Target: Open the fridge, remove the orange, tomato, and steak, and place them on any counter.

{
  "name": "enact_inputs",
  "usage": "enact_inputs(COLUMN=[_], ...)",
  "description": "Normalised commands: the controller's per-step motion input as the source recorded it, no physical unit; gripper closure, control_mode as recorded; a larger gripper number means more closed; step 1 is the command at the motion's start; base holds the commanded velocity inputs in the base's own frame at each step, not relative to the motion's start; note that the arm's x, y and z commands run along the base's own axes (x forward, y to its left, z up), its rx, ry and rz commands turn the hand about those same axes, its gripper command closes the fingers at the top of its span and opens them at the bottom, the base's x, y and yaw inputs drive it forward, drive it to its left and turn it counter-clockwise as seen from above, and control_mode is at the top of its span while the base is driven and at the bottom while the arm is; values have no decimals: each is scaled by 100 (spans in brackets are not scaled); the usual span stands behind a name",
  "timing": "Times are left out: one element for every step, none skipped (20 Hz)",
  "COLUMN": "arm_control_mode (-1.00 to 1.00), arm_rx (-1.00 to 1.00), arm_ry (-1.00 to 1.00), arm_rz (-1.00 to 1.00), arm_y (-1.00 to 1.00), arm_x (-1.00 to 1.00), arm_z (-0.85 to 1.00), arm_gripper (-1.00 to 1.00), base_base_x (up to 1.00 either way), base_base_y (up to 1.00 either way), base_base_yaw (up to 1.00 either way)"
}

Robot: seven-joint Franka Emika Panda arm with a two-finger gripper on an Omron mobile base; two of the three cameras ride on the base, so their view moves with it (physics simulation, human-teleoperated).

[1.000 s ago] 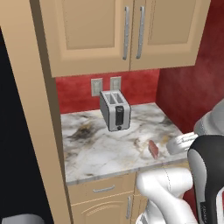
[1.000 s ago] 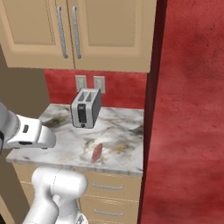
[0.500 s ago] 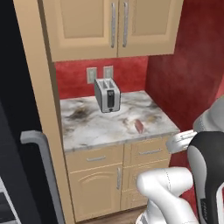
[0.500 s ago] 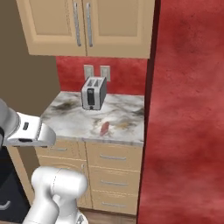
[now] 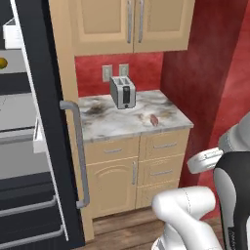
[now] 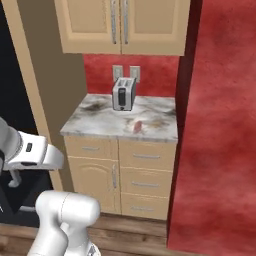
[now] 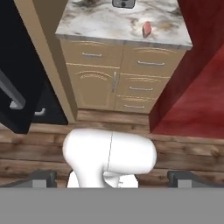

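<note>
The fridge stands at the left with its dark door swung open; pale shelves show behind it. The orange sits on an upper shelf at the picture's left edge. The steak lies flat on the marbled counter, in front of the toaster; the right base view has the steak on the counter too. In the hand view my gripper is open with nothing between its fingertips, well back from the counter and the steak. The tomato is out of view.
A steel toaster stands at the back of the counter under beige wall cabinets. A red wall juts out at the right. The fridge door's grey bar handle sticks out beside the cabinet drawers. Wood floor lies below.
The whole picture has shifted: the cameras have drawn back from the counter and the open fridge door has come into view at the left. The steak still lies on the counter.
</note>
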Motion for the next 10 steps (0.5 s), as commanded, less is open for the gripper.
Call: enact_inputs(arm_control_mode=[100,100,100,100,100,100,100,100,100,100], arm_rx=[0,0,0,0,0,0,0,0,0,0], arm_ry=[0,0,0,0,0,0,0,0,0,0], arm_rz=[0,0,0,0,0,0,0,0,0,0], arm_y=[0,0,0,0,0,0,0,0,0,0], arm_x=[0,0,0,0,0,0,0,0,0,0], arm_z=[0,0,0,0,0,0,0,0,0,0], arm_gripper=[-100,-100,-100,-100,-100,-100,-100,-100,-100,-100], base_base_x=[-7,-9,-16,-23,-38,-63,-71,-100,-100,-100], base_base_y=[75,80,84,84,85,82,79,66,55,46], base_base_yaw=[0,0,0,0,0,0,0,-1,-5,-7])
